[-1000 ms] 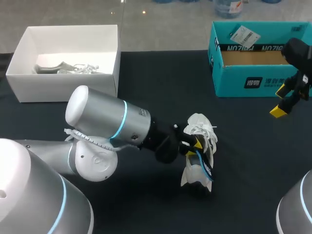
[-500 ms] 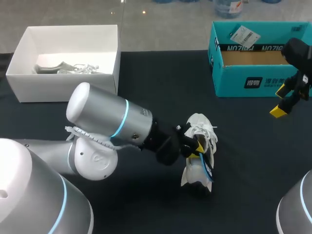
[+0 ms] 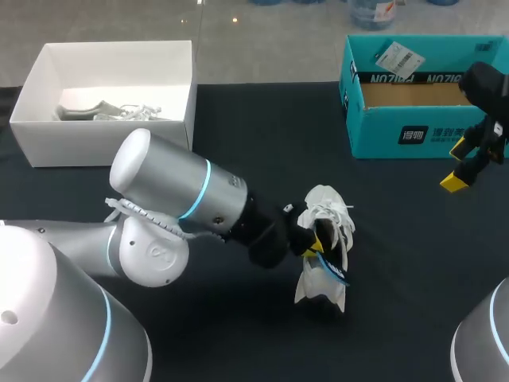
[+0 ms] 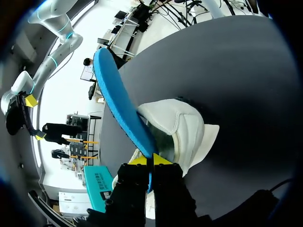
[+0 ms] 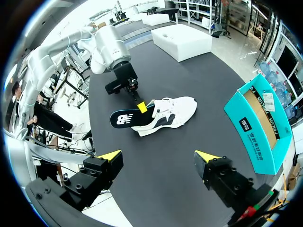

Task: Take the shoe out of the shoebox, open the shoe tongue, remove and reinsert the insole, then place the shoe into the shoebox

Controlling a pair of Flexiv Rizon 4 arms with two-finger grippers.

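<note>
Nearest, the left arm [image 3: 175, 191] enters from the left and reaches low across the dark table [image 3: 398, 294] past its middle. Its end effector [image 3: 320, 236] is closed on a black-topped insole [image 4: 118, 104], fingertips pinching it from both sides beside the opening of the white sneaker [image 3: 330, 208]. Most of the insole projects clear of the sneaker, which lies on the table well apart from both boxes. Farther right, the right end effector [image 3: 457, 165] hangs above the table just in front of the teal shoebox [image 3: 398, 135], fingers spread wide with nothing between them. At the far edge, this shoebox stands open, showing a bare brown interior and a paper tag [image 3: 395, 57] at its rim. The white box [image 3: 103, 135] at far left holds a pale grey-white object [image 3: 103, 110] of unclear kind.
</note>
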